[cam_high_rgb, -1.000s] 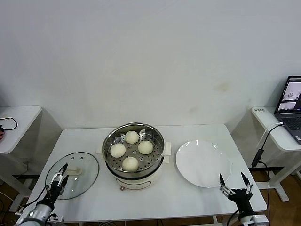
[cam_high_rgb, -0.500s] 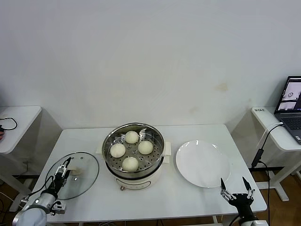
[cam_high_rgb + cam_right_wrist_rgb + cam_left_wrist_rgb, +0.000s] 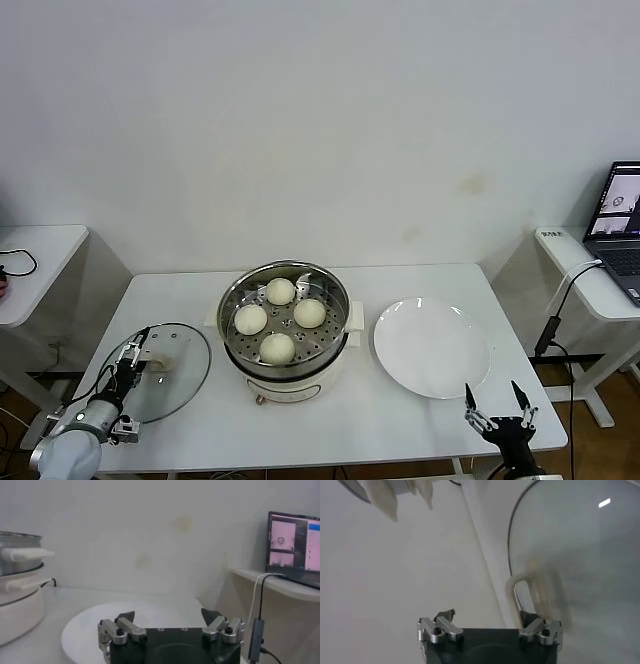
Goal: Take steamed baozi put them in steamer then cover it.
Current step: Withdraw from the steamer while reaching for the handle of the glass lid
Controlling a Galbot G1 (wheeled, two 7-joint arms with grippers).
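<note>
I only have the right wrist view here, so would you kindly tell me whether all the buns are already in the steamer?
Observer: Yes, four steamed baozi sit in the steamer.
Operator: Thank you. Is it covered?
Observer: No. The cover lies flat on the table, on the steamer's left.
Operator: Where is the left arm?
Observer: The left gripper hovers open at the cover's near-left edge, facing its cream handle, not gripping it.
Operator: And mine?
Observer: The right gripper is open at the table's front edge, near the plate.

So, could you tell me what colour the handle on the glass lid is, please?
Cream, matching the pot base. The handle on the glass lid shows best in the left wrist view.
</note>
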